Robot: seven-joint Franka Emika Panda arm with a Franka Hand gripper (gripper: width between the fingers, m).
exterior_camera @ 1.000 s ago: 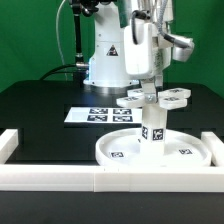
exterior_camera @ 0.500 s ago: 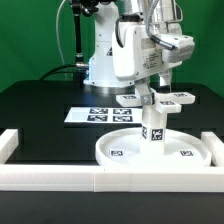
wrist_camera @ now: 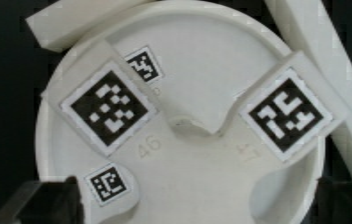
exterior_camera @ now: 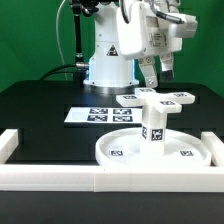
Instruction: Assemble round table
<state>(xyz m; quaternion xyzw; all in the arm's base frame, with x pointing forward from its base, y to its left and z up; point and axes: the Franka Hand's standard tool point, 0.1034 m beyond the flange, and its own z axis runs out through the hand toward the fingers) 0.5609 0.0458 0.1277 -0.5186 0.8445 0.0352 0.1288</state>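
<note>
The large round disc (exterior_camera: 112, 150) lies flat just behind the front rail. The short leg (exterior_camera: 153, 128) stands upright in its middle. The cross-shaped base piece (exterior_camera: 152, 99) sits on top of the leg, level. My gripper (exterior_camera: 157, 73) hangs open and empty a little above the cross piece, touching nothing. In the wrist view the cross piece's tagged arms (wrist_camera: 283, 112) lie over the white disc (wrist_camera: 191, 40), and my dark fingertips (wrist_camera: 40, 200) stand wide apart at the picture's edge, with my gripper (wrist_camera: 199, 205) empty between them.
The long white border rail (exterior_camera: 110, 178) runs along the front with side rails running back at both sides. The marker board (exterior_camera: 95, 114) lies flat behind the disc. The arm's white base (exterior_camera: 108, 60) stands at the back.
My gripper was down at the cross piece one second ago. It has let go and risen straight up; the cross piece stays on the leg.
</note>
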